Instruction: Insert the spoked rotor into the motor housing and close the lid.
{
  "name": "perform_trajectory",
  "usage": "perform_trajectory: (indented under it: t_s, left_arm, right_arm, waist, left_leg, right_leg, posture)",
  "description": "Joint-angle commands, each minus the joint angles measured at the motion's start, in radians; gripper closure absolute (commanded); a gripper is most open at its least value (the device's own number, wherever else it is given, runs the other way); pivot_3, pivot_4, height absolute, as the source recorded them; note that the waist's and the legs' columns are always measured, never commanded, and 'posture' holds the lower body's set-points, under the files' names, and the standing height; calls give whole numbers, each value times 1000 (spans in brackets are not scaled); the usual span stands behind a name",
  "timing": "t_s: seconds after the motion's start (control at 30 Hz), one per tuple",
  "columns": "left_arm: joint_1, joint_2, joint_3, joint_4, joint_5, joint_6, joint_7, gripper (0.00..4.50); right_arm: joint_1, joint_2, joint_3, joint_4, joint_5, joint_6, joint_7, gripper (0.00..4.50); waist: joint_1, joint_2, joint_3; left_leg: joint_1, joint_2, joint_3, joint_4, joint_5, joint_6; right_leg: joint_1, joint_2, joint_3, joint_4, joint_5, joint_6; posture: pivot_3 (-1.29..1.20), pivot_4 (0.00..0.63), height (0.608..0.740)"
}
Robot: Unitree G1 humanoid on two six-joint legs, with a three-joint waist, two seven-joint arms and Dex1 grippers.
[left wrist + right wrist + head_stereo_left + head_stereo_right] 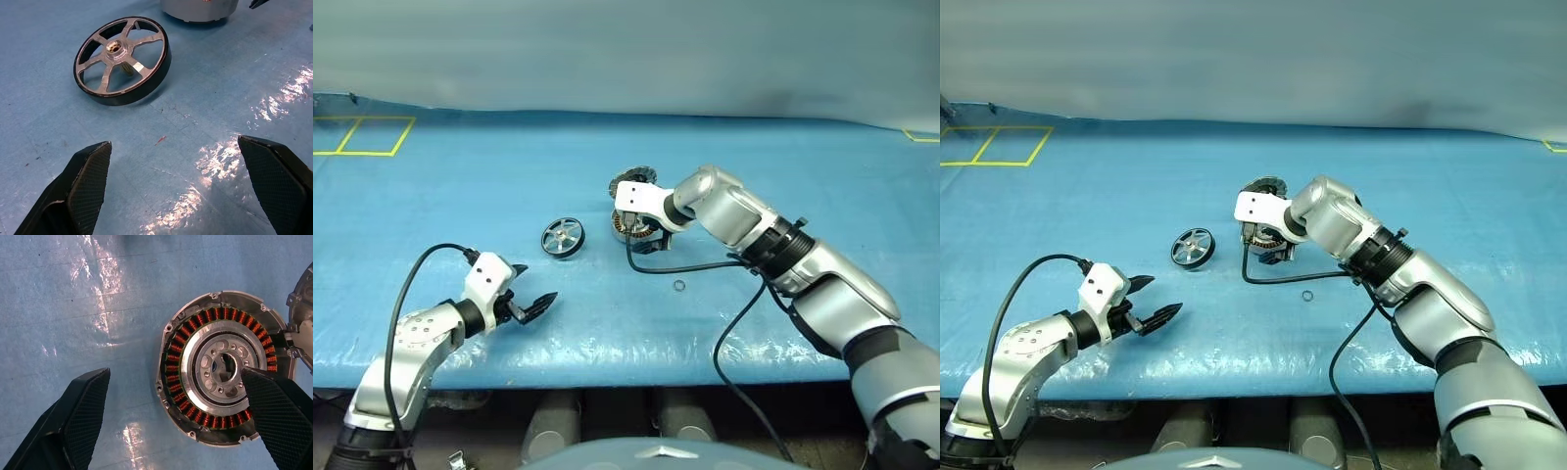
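Nearest the robot, the left gripper (530, 302) hovers low over the front part of the blue table cover (431, 196), its two black fingers spread wide apart with nothing between them. From the left wrist view those fingers (85, 183) frame bare blue sheet, and the spoked rotor (122, 59) lies just beyond them, resting slightly tilted on the cover with its silver spokes and shiny hub facing up.

A little farther out and to the right, a small dark ring (678, 286) sits alone on the cover, close to the black cable (680, 267) that loops from the right arm.

Farther still, the spoked rotor stands apart from the motor housing (221, 366), which lies open-side up with its ring of copper-brown windings around a silver centre. The right gripper (1268, 245) hangs over the housing, pointing steeply down, jaws wide apart and gripping nothing; in the right wrist view one finger (276, 413) overlaps the edge of the housing, though whether it touches the metal is hard to tell.

Just behind the housing, the lid (638, 179) rests on the cover, partly hidden by the right wrist; its edge appears beside the housing in the right wrist view, seemingly touching or nearly so.

At the far left corner, yellow tape lines (372, 137) mark squares on the cover.
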Motion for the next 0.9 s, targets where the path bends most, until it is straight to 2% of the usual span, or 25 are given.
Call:
perform_trajectory:
  t_s: [0.03,0.43,0.7,0.9]
  left_arm:
    - [1,3,6,-47,5,-27,-4,0]
    - [-3,-7,-6,-41,6,-40,2,0]
    - [7,-19,-16,-44,8,-43,7,0]
    - [8,-25,-23,-41,8,-43,9,0]
  right_arm:
    - [-32,25,-30,55,-35,-45,30,16]
    - [-31,99,-68,180,-111,-95,77,16]
    - [-37,135,-89,205,-146,-105,90,2530]
    - [-5,148,-86,106,-161,-38,117,2569]
  waist:
    - [0,0,0]
    - [-2,1,1]
    - [-4,1,1]
    - [-15,2,1]
  left_leg:
    - [0,0,0,0,0,0]
    - [0,0,0,-1,1,-1]
    - [1,0,0,-1,1,-1]
    - [1,0,0,-1,1,-2]
  right_leg:
    - [0,0,0,0,0,0]
    - [-1,0,0,1,0,0]
    - [-1,0,0,1,0,0]
    - [-1,1,0,3,0,0]
  posture:
    - [0,150,740]
    - [0,150,740]
    - [0,150,740]
    - [0,150,740]
